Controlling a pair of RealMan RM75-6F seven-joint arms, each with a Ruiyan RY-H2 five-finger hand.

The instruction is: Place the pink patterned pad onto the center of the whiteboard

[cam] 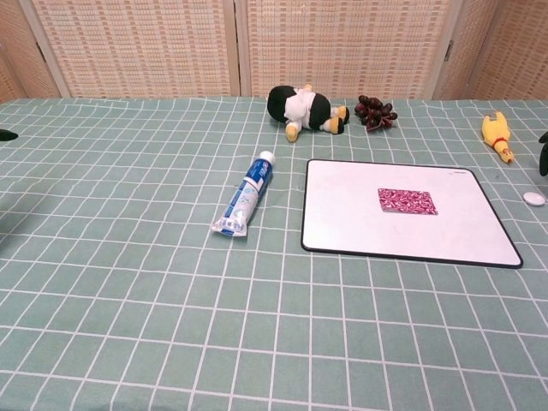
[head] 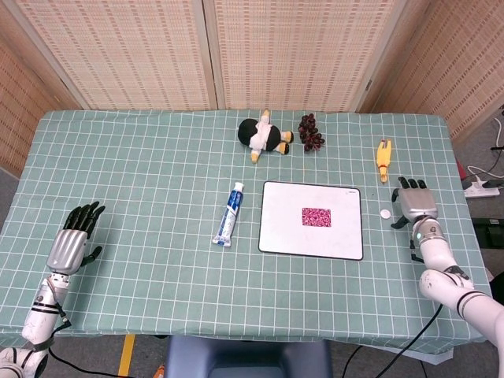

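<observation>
The pink patterned pad [head: 316, 216] [cam: 408, 201] lies flat near the middle of the whiteboard [head: 283, 236] [cam: 360, 227], with nothing touching it. My right hand [head: 414, 203] rests on the cloth to the right of the board, fingers spread and empty; only its fingertips [cam: 543, 145] show at the chest view's right edge. Far off at the table's left front lies my left hand [head: 73, 240], fingers apart, holding nothing.
A toothpaste tube [head: 229, 214] lies left of the board. A plush penguin [head: 263, 136] and a grape bunch [head: 310, 132] sit behind it. A yellow rubber chicken [head: 383, 158] and a small white disc [head: 385, 213] lie at the right, close to my right hand.
</observation>
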